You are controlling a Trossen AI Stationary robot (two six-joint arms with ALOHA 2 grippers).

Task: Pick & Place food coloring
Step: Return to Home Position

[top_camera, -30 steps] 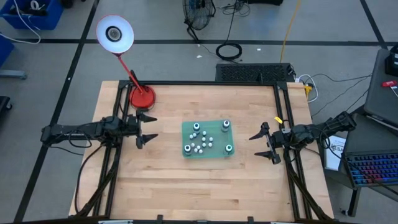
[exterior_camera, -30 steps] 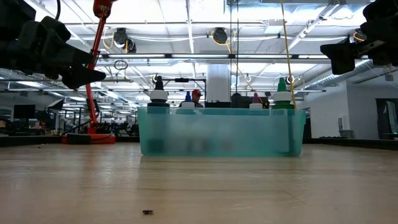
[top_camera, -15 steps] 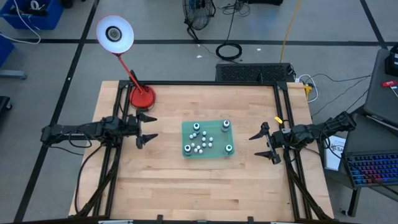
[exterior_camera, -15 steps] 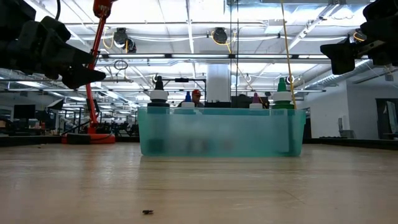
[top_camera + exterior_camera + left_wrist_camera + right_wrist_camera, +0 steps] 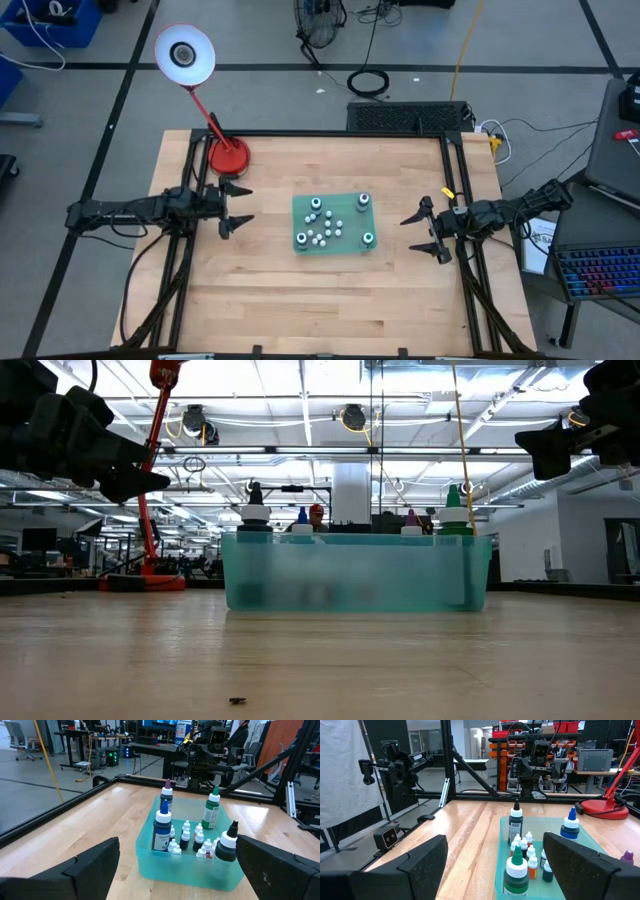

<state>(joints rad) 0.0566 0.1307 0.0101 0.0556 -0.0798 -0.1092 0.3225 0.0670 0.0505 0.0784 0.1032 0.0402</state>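
Observation:
The food coloring bottles (image 5: 331, 226) stand upright in a shallow translucent teal tray (image 5: 300, 206) at the table's middle: four taller bottles near its corners, several tiny white-capped ones between them. The left wrist view shows the bottles (image 5: 192, 834), and so does the right wrist view (image 5: 527, 852). My left gripper (image 5: 236, 209) hovers open to the tray's left, above the table. My right gripper (image 5: 422, 232) hovers open to the tray's right. Both point at the tray and touch nothing.
A red desk lamp's round base (image 5: 228, 156) sits on the table's far left corner, its arm leaning toward the far left. Black frame rails (image 5: 183, 250) run along both table sides. Bare wood (image 5: 330, 305) lies between the tray and the near edge.

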